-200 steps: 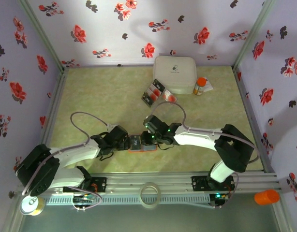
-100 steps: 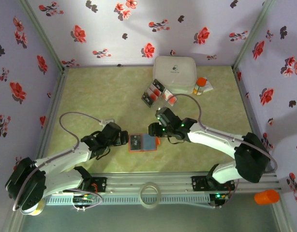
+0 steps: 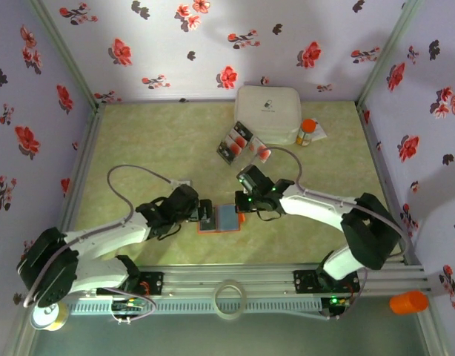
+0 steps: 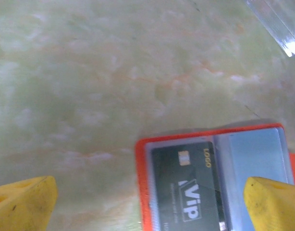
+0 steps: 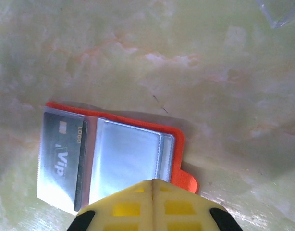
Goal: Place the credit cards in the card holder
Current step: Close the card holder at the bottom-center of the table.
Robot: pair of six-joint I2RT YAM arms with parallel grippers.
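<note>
Enclosing marbled green tabletop (image 3: 153,141), floral walls (image 3: 175,52)

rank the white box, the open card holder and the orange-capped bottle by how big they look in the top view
1. white box, clearly the largest
2. card holder, lying open
3. orange-capped bottle, smallest; it stands farther back, which may shrink it a little
</note>
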